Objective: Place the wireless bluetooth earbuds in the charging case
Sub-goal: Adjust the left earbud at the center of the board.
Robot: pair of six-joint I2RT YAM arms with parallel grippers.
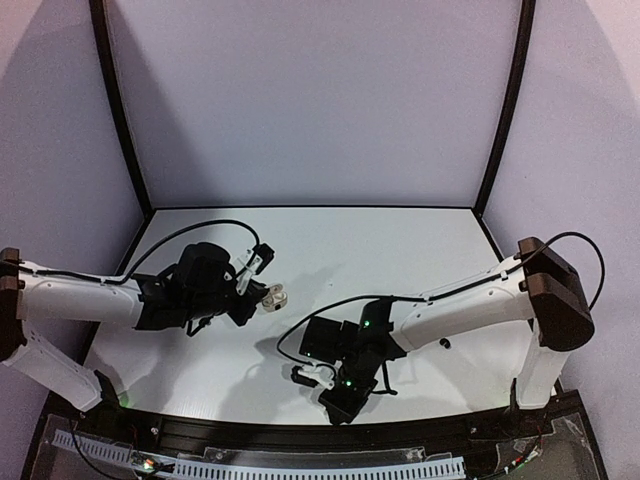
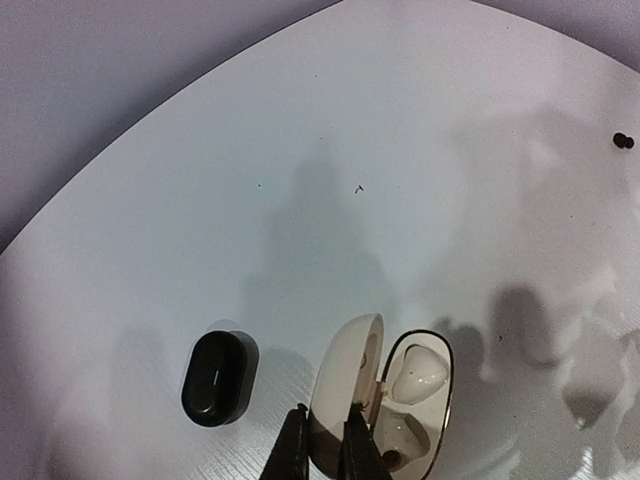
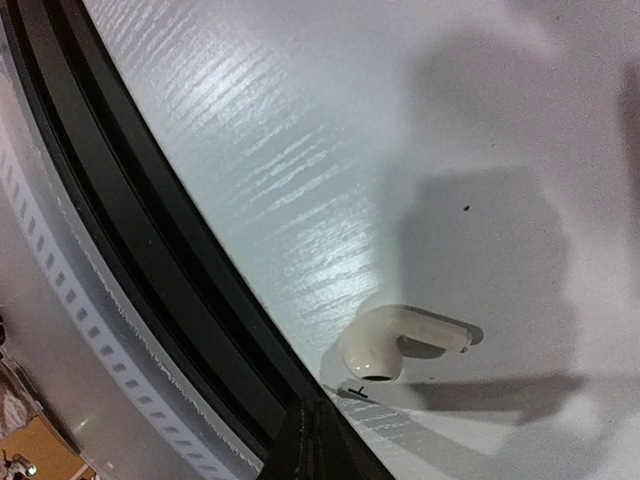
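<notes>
White earbud (image 3: 392,343) lies on its side on the table (image 3: 300,150), very near the black front edge (image 3: 150,260). R gripper (image 3: 310,432) sits just short of it, fingers pressed together w/ nothing btwn them. The bud looks tiny, light, hard & smooth, so it will prob. slip or flick away. Best to pinch across the fat round head, not the thin stem. There is little room on the edge side and lots of bare table the other way. L gripper (image 2: 325,445) pinches the lid of the open white case (image 2: 345,380), left of the middle. Black case (image 2: 218,377) sits shut beside it, not touching. One black earbud (image 2: 623,140) lies far off.
</notes>
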